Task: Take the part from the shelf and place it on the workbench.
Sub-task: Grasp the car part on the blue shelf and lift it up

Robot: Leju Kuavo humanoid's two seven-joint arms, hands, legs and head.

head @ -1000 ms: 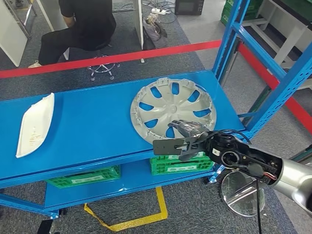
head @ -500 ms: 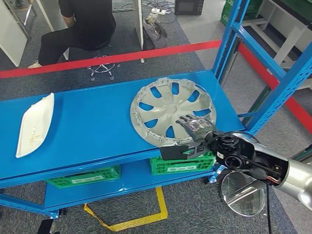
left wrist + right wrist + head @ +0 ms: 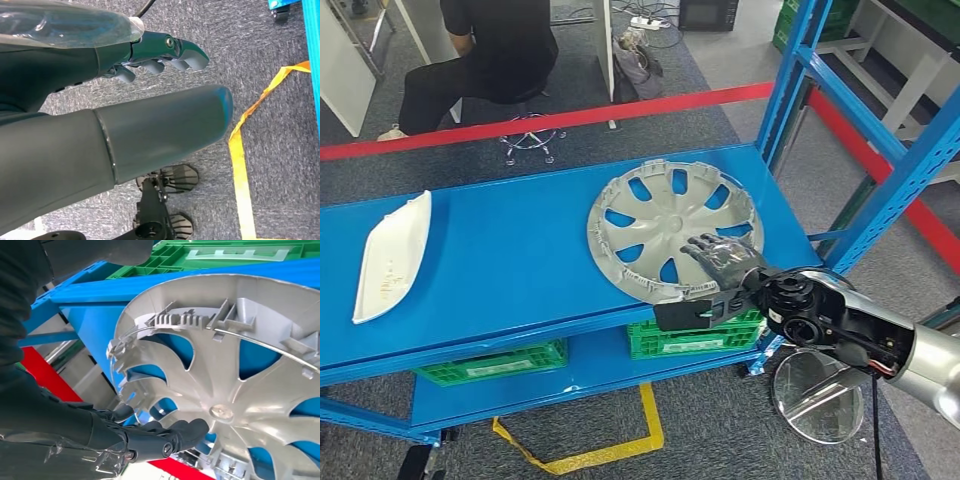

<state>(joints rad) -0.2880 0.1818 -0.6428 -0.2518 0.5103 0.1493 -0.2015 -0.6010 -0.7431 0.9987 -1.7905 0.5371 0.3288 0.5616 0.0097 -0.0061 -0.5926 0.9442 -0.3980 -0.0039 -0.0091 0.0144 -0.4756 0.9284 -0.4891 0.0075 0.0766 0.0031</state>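
A silver hubcap (image 3: 675, 215) lies flat on the right part of the blue shelf (image 3: 509, 260). My right hand (image 3: 716, 275) is at its near rim, open. The fingers (image 3: 712, 250) stretch over the hubcap's near spokes, and the thumb (image 3: 686, 312) sticks out in front of the shelf edge, below the rim. In the right wrist view the fingers (image 3: 177, 435) hover just off the hubcap (image 3: 241, 380), and I cannot tell if they touch it. My left hand (image 3: 158, 55) hangs over the grey carpet, holding nothing, fingers loosely apart.
A white curved part (image 3: 392, 255) lies at the shelf's left end. Green crates (image 3: 690, 338) sit on the lower level. Blue uprights (image 3: 803, 70) rise to the right. A person (image 3: 486, 50) sits beyond the red floor line (image 3: 546, 118). A round shiny disc (image 3: 814, 400) lies on the floor.
My right hand has shifted slightly rightward over the hubcap's near rim, its fingers now spread above the spokes. The hubcap has not moved.
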